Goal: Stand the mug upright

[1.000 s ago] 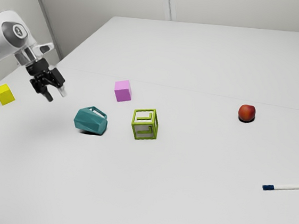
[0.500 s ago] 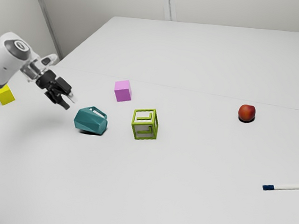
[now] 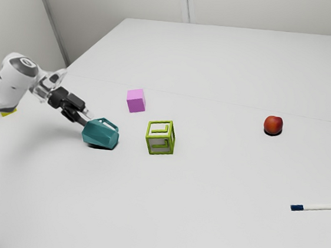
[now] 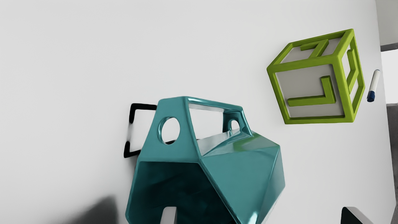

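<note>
Your faceted teal mug [image 3: 100,135] lies on its side. Your gripper [image 3: 86,119] is open — one fingertip [image 4: 168,215] at the mug's mouth [image 4: 177,183].

Bright, even, neutral light covers the pale table [image 3: 213,230]; its source I cannot tell. In the exterior view, a tight dark shadow lies under the mug [image 3: 100,134], another under the apple [image 3: 273,124], and a faint broad shade spreads below the arm [image 3: 17,82]. In the wrist view, the mug's edges carry glossy glints, its side a greenish sheen, its hollow deep gloom; a soft-edged dark shadow falls beside it.
</note>
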{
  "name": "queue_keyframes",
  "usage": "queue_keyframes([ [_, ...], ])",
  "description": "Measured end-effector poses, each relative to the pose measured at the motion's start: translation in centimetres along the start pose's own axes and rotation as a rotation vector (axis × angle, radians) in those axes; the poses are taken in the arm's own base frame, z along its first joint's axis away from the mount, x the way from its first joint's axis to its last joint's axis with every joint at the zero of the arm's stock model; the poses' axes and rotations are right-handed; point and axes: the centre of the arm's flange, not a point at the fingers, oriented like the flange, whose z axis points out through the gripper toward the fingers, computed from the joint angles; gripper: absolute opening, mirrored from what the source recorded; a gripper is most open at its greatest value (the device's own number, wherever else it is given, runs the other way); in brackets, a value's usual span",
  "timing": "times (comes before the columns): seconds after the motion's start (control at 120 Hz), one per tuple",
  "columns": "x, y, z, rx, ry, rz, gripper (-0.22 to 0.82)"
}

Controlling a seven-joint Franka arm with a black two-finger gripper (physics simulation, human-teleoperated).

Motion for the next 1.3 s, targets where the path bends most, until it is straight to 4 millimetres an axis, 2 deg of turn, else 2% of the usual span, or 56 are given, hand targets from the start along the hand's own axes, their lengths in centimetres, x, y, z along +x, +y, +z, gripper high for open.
queue_keyframes([
  [0.442,-0.8,-1.4,3.3,-0.115,0.053,0.025,0.55],
  [0.533,-0.8,-1.5,3.6,-0.126,0.057,0.033,0.46],
  [0.867,-0.6,-1.0,3.8,-0.138,0.058,0.069,0.01],
  [1.067,-0.4,-0.1,3.7,-0.138,0.057,0.089,-0.09],
  [1.133,-0.4,0.8,3.3,-0.134,0.058,0.099,-0.13],
  [1.3,-0.9,3.6,2.1,-0.118,0.060,0.120,-0.14],
])
